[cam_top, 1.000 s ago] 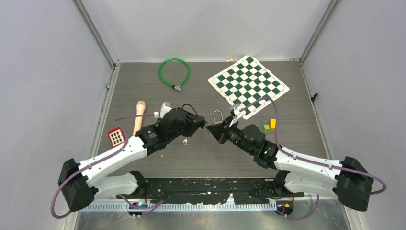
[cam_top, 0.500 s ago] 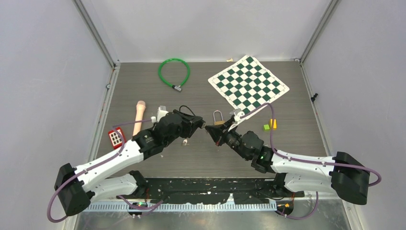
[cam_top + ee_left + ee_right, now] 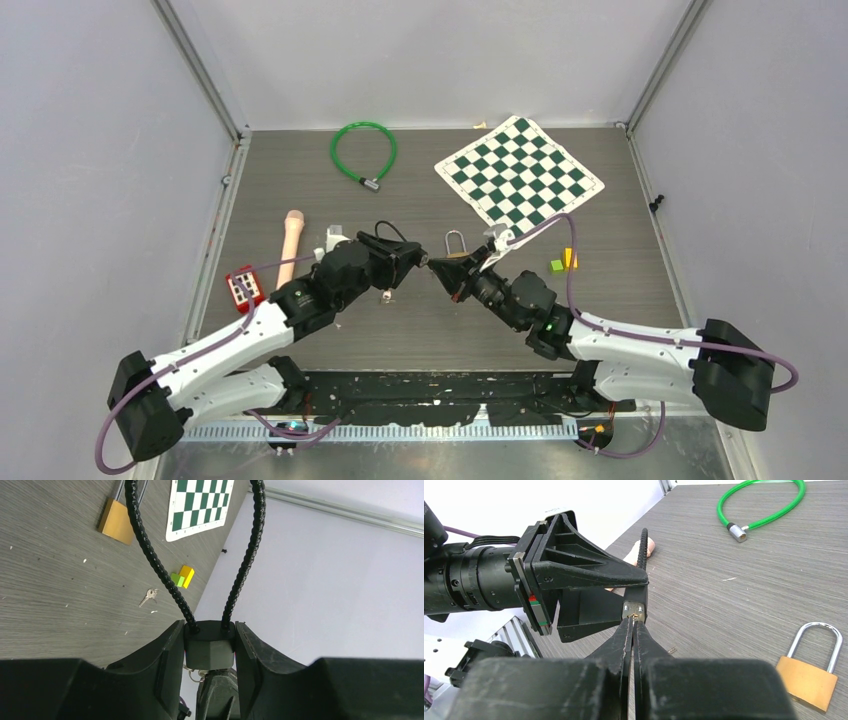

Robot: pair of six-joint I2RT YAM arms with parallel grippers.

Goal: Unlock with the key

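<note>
A black cable lock [image 3: 209,650] with a beaded black cable loop [image 3: 150,550] is clamped by its body between the fingers of my left gripper [image 3: 209,630], above the table. My right gripper [image 3: 634,622] is shut on a small brass key [image 3: 634,616]. The key's tip sits at the lock's silvery keyhole face [image 3: 634,608]. In the top view the left gripper [image 3: 416,262] and right gripper [image 3: 441,271] meet tip to tip at mid-table. How deep the key sits is hidden.
A brass padlock [image 3: 455,250] lies just behind the grippers. A spare key set [image 3: 386,295] lies under the left wrist. A green cable lock [image 3: 363,150] and a chessboard mat [image 3: 519,176] are at the back. Yellow and green blocks [image 3: 563,262] are on the right, and a red keypad [image 3: 243,287] and a beige stick [image 3: 291,240] on the left.
Both arms have shifted slightly left, lock and key still together. The right arm reaches further in and the left wrist has drawn back a little. Both grips are unchanged.
</note>
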